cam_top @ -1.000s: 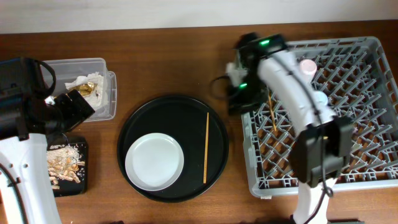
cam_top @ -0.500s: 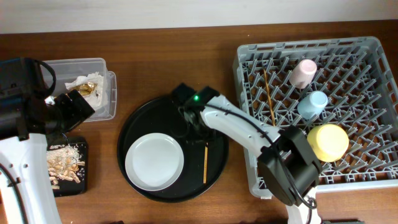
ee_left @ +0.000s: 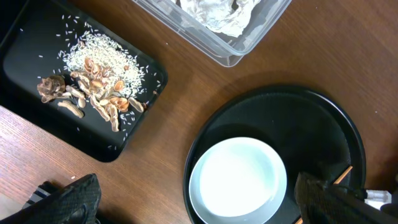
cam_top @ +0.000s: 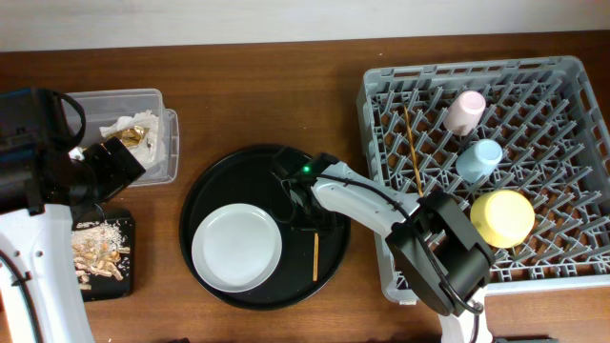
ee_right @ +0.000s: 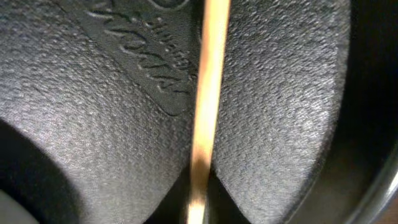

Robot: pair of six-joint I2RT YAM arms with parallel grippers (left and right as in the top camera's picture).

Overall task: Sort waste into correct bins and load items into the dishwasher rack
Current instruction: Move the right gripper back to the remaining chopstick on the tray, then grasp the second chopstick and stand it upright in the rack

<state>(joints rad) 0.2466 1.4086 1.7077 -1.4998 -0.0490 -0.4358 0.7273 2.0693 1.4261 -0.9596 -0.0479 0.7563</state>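
One chopstick [ee_right: 206,93] crosses blurred, unreadable embossed lettering [ee_right: 146,62] on the round tray [ee_right: 280,81]

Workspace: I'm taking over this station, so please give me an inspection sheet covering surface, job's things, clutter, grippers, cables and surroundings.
Surface: brown wooden table.
Job's things: rack holds pink cup, blue cup, yellow dish and one chopstick. Plate and second chopstick lie on the round tray. Paper and foil are in the tub. Rice and scraps are in the black tray.
Clutter: nothing seen.
Grippers: left gripper open, empty; right gripper shut on the second chopstick.
Cables: black cable loops at the left arm.
Surroundings: pale wall behind the table.
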